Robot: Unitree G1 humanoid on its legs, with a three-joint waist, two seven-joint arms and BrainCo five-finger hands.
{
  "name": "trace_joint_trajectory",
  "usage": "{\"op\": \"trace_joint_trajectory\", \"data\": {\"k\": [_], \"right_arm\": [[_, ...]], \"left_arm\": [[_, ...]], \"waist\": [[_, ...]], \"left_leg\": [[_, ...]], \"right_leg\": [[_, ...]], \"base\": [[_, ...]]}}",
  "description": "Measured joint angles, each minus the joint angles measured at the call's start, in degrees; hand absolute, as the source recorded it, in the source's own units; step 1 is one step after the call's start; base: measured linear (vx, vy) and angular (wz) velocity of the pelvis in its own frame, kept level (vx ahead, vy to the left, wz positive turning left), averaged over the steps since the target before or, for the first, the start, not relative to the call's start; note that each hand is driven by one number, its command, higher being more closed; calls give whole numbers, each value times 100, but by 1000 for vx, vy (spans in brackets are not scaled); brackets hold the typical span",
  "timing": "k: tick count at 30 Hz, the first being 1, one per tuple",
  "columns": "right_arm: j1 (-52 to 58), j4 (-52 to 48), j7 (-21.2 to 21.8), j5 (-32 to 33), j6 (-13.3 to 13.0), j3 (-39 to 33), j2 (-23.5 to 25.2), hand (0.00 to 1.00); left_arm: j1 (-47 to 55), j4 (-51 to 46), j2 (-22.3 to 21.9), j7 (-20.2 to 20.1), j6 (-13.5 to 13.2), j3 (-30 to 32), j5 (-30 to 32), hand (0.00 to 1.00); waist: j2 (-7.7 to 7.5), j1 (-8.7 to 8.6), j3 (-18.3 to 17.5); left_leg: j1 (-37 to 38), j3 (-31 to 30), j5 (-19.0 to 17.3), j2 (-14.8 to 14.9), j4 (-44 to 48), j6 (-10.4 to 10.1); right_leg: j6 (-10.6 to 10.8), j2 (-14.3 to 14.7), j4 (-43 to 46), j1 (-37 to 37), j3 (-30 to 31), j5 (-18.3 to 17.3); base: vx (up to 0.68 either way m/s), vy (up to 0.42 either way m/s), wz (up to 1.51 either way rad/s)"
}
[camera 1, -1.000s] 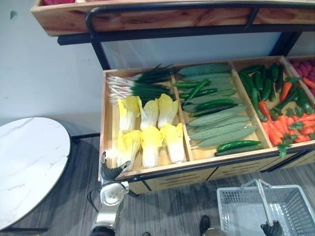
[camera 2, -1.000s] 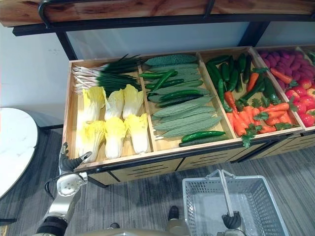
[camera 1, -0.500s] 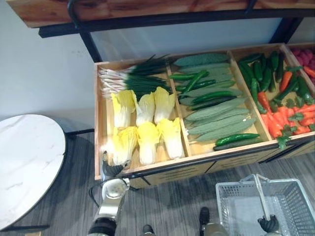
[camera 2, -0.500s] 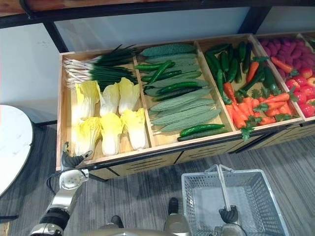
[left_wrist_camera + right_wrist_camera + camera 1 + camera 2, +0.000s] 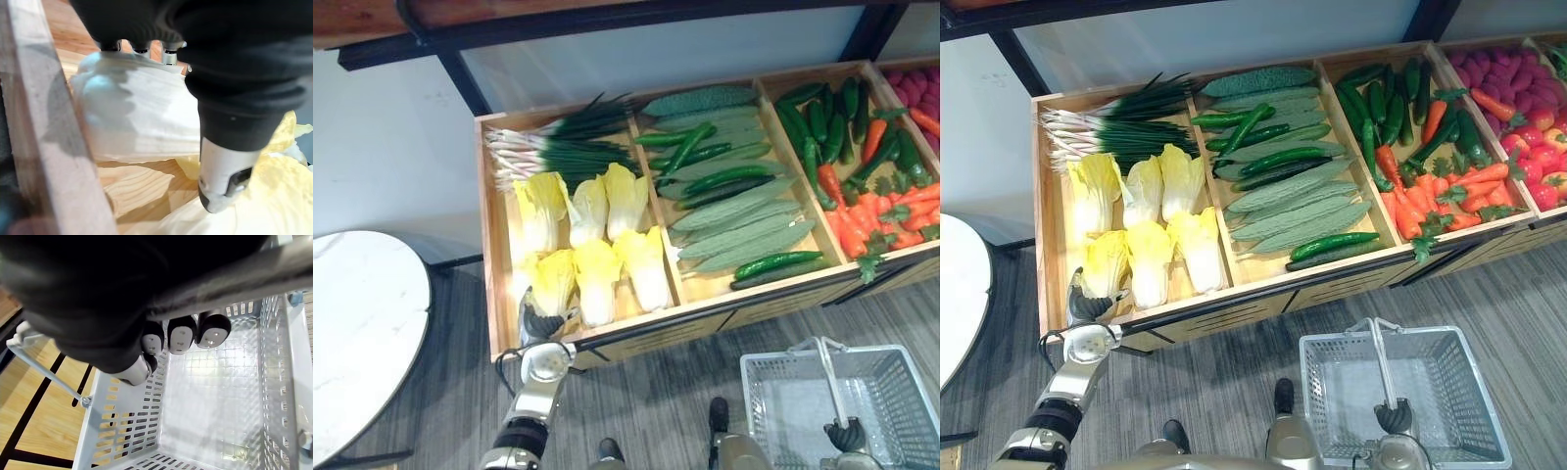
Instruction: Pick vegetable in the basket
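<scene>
Several yellow-white cabbages lie in the left compartment of the wooden crate [image 5: 705, 305]. My left hand [image 5: 543, 325] reaches over the crate's front rim at the base of the front-left cabbage [image 5: 551, 284]. In the left wrist view the fingers [image 5: 142, 48] rest on the far side of that cabbage's [image 5: 137, 117] white base. The thumb [image 5: 222, 171] stands straight on the near side, so the hand is open. My right hand [image 5: 1393, 416] is shut on the handle [image 5: 234, 279] of the empty grey basket [image 5: 1332, 392], which hangs in front of the crate.
Green onions [image 5: 573, 152] lie behind the cabbages. The middle compartment holds cucumbers and bitter gourds [image 5: 744, 211], the right one peppers and carrots [image 5: 871, 211]. A round white table [image 5: 362, 333] stands at the left. A shelf with a black frame hangs above the crate.
The camera has shifted, so the whole picture sits differently. My left hand has moved from the crate's front rim in onto the front-left cabbage's base. The right hand still holds the basket.
</scene>
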Motion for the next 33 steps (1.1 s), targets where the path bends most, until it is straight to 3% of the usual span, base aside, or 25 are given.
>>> {"op": "trace_joint_trajectory", "data": {"k": [2, 3, 10, 18, 26, 33], "right_arm": [[-40, -1, -1, 0, 0, 14, -1, 100], [-62, -3, -1, 0, 0, 20, -1, 100], [-90, -76, -17, 14, 1, 74, -7, 100], [-224, -73, -119, 174, 0, 196, -38, 100], [-242, -40, -122, 216, -6, 299, -96, 100], [-234, 48, -115, 216, -14, 289, -100, 100]], "left_arm": [[-28, 1, 13, -2, 1, 0, 0, 0], [-54, 48, 19, 2, 0, 0, 0, 100], [-556, 880, 201, 308, 88, 94, -104, 100], [-700, 1122, 186, 655, 118, 265, -90, 100], [-873, 1460, 192, 676, 113, 435, -91, 100], [-842, 1460, 160, 691, -142, 521, -336, 100]], "waist": [[3, 3, 60], [8, 8, 81], [29, -8, 140], [18, -23, 306], [-21, -34, 332], [-42, -96, 336]], "left_leg": [[2, 16, -20, 13, 32, -7], [-21, 37, -49, 26, 89, -4], [-73, 84, -107, 33, 183, -7], [-160, 112, -112, 32, 190, -8], [-132, 132, -114, 30, 190, -10], [1, 106, -115, 23, 162, -12]], "right_leg": [[0, 6, 14, -3, 18, 0], [-1, 9, 32, -27, 41, -1], [0, 7, 65, -96, 112, -1], [2, 13, 69, -202, 150, 1], [9, 19, 50, -194, 192, 7], [14, 17, -8, -32, 159, 10]], "base": [[-16, -15, -5], [-24, -19, -11], [-6, -6, -4], [0, 0, 0], [1, -1, 0], [0, -4, 2]]}}
